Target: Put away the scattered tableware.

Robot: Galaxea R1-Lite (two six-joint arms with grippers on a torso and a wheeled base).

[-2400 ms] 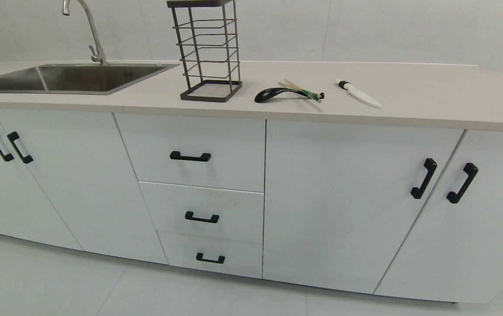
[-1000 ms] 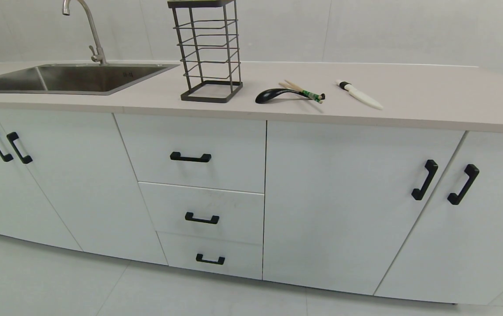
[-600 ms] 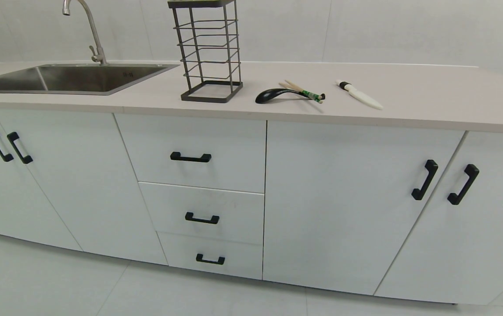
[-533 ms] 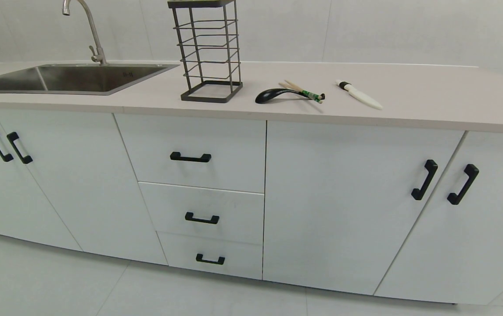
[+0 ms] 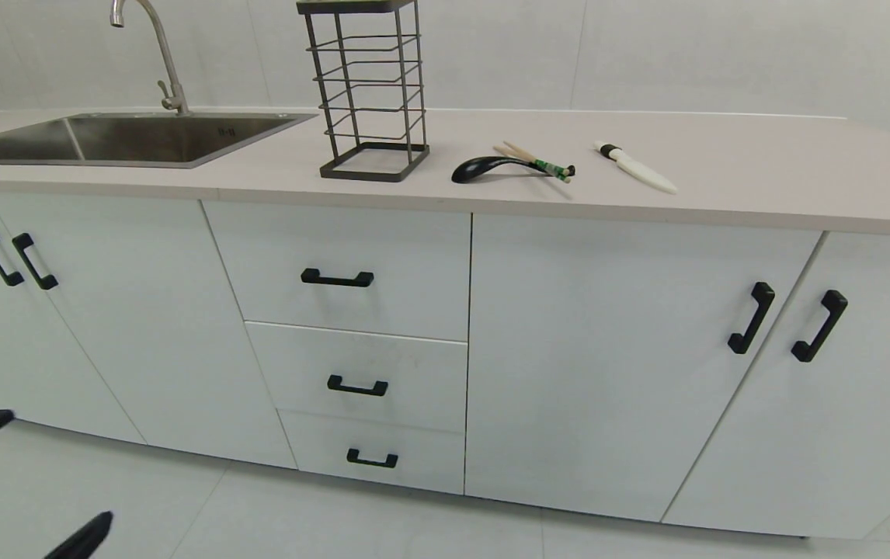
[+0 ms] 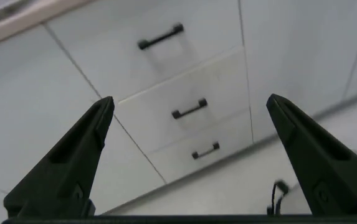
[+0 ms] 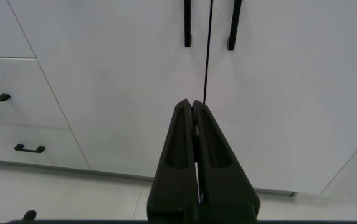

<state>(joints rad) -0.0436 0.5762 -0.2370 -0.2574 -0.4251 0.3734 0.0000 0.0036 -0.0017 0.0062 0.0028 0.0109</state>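
A: Both your arms are low in front of the cabinets. Your left gripper (image 6: pixel 190 102) has its fingers spread wide, down near the floor and facing the drawers (image 5: pixel 356 326). Your right gripper (image 7: pixel 192 106) has its fingers pressed together on nothing, facing the doors (image 7: pixel 103 93).

B: All the tableware is up on the counter (image 5: pixel 763 171). The spoon (image 5: pixel 491 165) lies just right of the rack (image 5: pixel 371 89), the chopsticks (image 5: pixel 536 161) lie across its handle, and the knife (image 5: pixel 635 166) lies apart, farther right.

A: That overlap is your first risk. If you lift the spoon first, the chopsticks will likely roll, perhaps toward the front edge. Take them first, or pinch them well away from the spoon.

B: The knife lies flat, so you could scrape the counter or have the blade slip sideways. Go for its handle end.

A: The rack is tall, narrow and made of thin wire. If you clip its top while lowering a piece in, I'd expect it to tip or slide. As you raise your arms, also watch the counter's edge and the drawer handles.

B: On containers, none of the three pieces is in the rack. The drawers are shut, so you can't tell what they hold. The sink (image 5: pixel 41 154) is well off to the left, with no tableware in the part you can see.
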